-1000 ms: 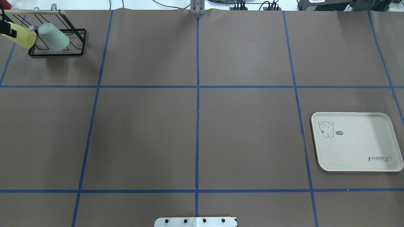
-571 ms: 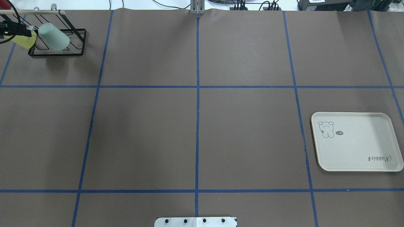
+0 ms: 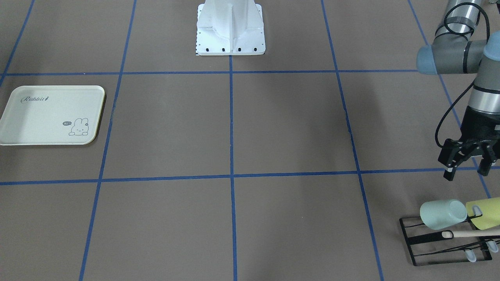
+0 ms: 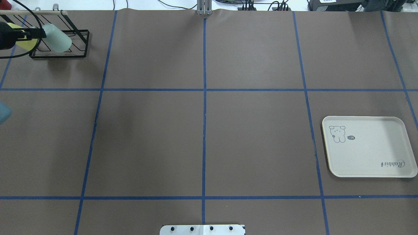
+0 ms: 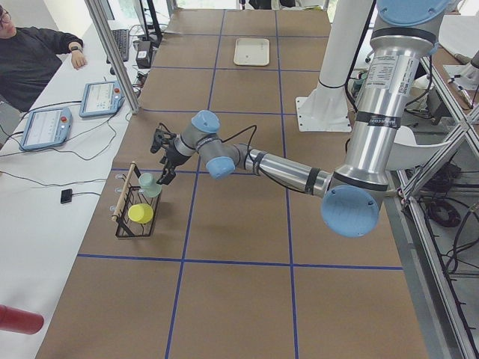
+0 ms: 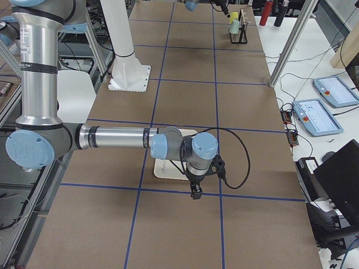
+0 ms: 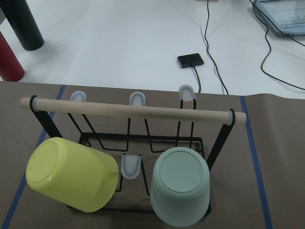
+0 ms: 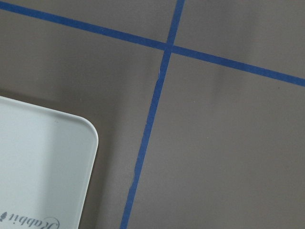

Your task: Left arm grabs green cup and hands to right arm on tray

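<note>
Cup (image 7: 180,192) of pale mint green sits mouth-down and tilted on a prong of the black wire rack (image 3: 427,238), its flat bottom turned toward the left wrist camera. It hangs below the rack's wooden rod (image 7: 133,109). A yellow-green cup (image 7: 72,180) leans on a neighbouring prong just beside it, with one bare prong showing between the two. The rack stands in a far corner of the brown table (image 3: 273,125) on the robot's left side, close to the paper's edge.

The left gripper (image 3: 466,172) hovers near the rack on the robot's side of it, pointing down toward the cups. Its fingers are spread wide with nothing between them, and the front view shows a gap between them and the green cup. The left arm (image 3: 449,60) reaches out low across the table to get there.

Well apart, on the robot's right side, the cream tray (image 4: 369,153) lies flat on the table with its bunny drawing and script showing. The right arm (image 6: 112,137) stretches out low, and the right gripper (image 6: 196,194) hangs by the tray's edge; its fingers are spread wide. The right wrist camera sees one rounded tray corner and crossed blue tape lines.
</note>
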`<action>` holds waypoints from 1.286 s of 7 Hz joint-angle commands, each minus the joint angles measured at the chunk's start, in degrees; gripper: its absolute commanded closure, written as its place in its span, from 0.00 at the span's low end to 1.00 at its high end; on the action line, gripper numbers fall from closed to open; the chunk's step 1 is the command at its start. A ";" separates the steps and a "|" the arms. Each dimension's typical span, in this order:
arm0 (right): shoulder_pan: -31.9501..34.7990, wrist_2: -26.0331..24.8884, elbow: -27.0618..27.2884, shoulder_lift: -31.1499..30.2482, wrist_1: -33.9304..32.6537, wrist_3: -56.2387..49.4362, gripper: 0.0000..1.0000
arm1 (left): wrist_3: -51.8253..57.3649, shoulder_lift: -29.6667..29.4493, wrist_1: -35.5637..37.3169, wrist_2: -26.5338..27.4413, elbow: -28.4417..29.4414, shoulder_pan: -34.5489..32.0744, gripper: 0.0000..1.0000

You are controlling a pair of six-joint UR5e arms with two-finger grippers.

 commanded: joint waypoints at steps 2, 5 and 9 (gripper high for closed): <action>0.00 0.00 0.09 0.00 0.00 0.10 0.00 | -1.61 -0.08 -7.45 7.64 5.04 4.24 0.00; 0.00 0.00 0.00 0.09 0.00 0.10 0.00 | -1.78 -2.27 -11.27 10.37 9.46 4.95 0.00; 0.00 0.00 0.09 0.00 0.00 0.10 0.00 | -1.87 -5.35 -11.45 10.37 13.85 4.95 0.00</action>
